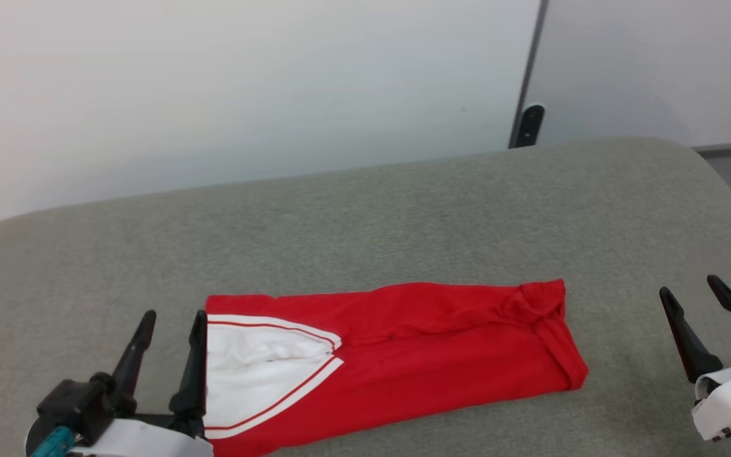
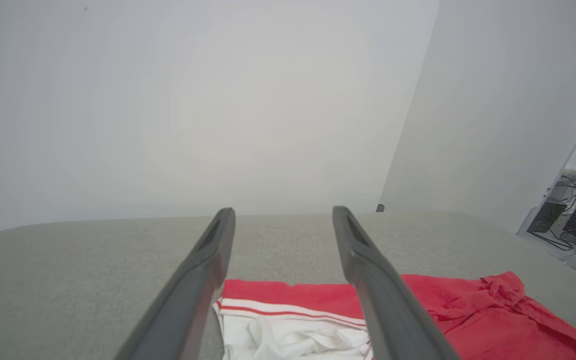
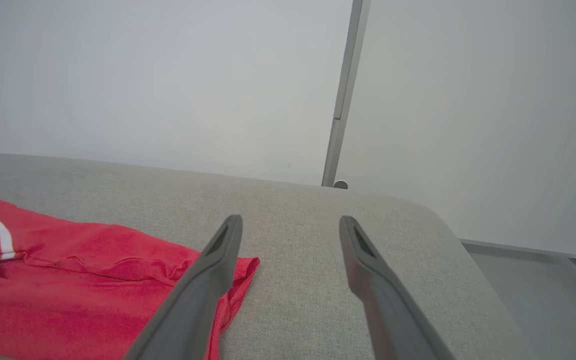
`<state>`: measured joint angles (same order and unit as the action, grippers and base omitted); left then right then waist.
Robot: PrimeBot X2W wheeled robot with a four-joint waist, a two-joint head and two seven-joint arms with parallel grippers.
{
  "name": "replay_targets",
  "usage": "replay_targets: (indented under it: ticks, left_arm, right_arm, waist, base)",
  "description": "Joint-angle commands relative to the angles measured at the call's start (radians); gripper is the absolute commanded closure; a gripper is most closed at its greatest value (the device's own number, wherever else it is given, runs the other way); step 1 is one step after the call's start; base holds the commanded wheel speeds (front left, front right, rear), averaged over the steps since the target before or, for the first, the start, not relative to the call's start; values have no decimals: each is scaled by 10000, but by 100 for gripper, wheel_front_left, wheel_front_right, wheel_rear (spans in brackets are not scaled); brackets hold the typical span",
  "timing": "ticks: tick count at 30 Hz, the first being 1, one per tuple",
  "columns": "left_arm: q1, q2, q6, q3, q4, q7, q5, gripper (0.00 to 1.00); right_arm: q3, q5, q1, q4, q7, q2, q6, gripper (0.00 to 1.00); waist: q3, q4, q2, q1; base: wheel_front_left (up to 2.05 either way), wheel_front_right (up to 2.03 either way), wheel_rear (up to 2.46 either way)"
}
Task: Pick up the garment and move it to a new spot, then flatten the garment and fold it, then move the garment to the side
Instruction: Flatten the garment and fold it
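At the lower left of the head view, the left gripper (image 1: pixel 174 314) is hovering with its two long dark jaws standing wide apart and holding nothing. The jaw nearer the middle of the frame is hovering above the level of the cloth, only lining up in this view with the left edge of the small, soft, bright-red fabric garment (image 1: pixel 416 343). It appears beside the garment's white end panel, which is edged with thin red-and-white stripes. The jaw is not touching the cloth. In the left wrist view, that white end is showing between and beneath the two jaws at the bottom centre.

At the lower right of the head view, the right gripper (image 1: pixel 689 285) is also standing open and empty. It is apart from the garment's gathered red end, with bare surface showing between them. In the right wrist view, the left-hand jaw is crossing in front of that red corner at the lower left.

The garment is lying as a long flat band across the lower middle of the frame, on the grey fabric-covered table (image 1: pixel 365 209) with rounded corners. Counted, there is one garment with one white panel showing, and two grippers with two jaws each.

Beyond the table's far edge, two pale wall panels (image 1: pixel 213 82) are meeting at one dark vertical strip (image 1: pixel 530 57). One small black object (image 1: pixel 532 120) is sitting at its foot.
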<state>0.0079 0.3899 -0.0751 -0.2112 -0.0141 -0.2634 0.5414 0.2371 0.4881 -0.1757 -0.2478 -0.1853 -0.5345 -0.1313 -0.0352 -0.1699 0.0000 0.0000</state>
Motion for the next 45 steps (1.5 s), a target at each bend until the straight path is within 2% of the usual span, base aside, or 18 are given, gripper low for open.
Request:
replay_targets:
  ticks: [1, 8, 15, 21, 27, 32, 37, 38, 39, 45]
  left_arm:
    - [-18, -133, 217, 149, 77, 2, -162, 0]
    - [-292, -522, 743, 451, 604, 1, -665, 0]
    - [-591, -790, 1018, 381, 991, 0, -877, 0]
    - [-888, -968, 1141, 128, 1133, 1, -931, 0]
    - [-1253, -1204, 1218, -178, 1254, 26, -958, 0]
    - [-1617, -1474, 1293, -412, 1444, 17, -961, 0]
    - [-1841, -1634, 1361, -536, 1641, 5, -966, 0]
    - [-1877, -1669, 1369, -520, 1687, 3, -942, 0]
    - [-1887, -1683, 1373, -510, 1726, 0, -927, 0]
    - [-1831, -1695, 1389, -341, 1917, -14, -869, 0]
  right_arm:
    - [-143, -64, 181, 19, 18, 130, 12, 0]
    - [37, 51, -64, 73, 745, 265, 12, 0]
    - [969, 952, -1075, -708, 3700, 60, 12, 0]
    - [1502, 1374, -2179, -1953, 6243, -106, 12, 0]
    - [1478, 1733, -3146, -3554, 7964, 311, 12, 0]
    - [1524, 1794, -3701, -4909, 8941, 730, 11, 0]
    - [1712, 1755, -3821, -5740, 9268, 1113, 5, 0]
    - [1800, 1775, -3874, -5825, 9277, 1205, 0, 73]
    - [1826, 1830, -3906, -5898, 9250, 1254, -17, 100]
    - [1658, 2100, -4150, -6216, 8843, 890, -8, 100]
  waist:
    - [145, -273, 0, 0]
    - [310, -77, 0, 0]
    - [432, 922, 0, 0]
    - [763, 1831, 0, 0]
    - [1230, 2572, 0, 0]
    - [1605, 3090, 0, 0]
    - [1769, 3368, 0, 0]
    - [1779, 3400, 0, 0]
    - [1785, 3424, 0, 0]
    - [1667, 3413, 0, 0]
  base:
    - [0, 0, 0]
    - [0, 0, 0]
    - [0, 0, 0]
    - [0, 0, 0]
    - [0, 0, 0]
    - [0, 0, 0]
    - [0, 0, 0]
    - [0, 0, 0]
    - [0, 0, 0]
    - [0, 0, 0]
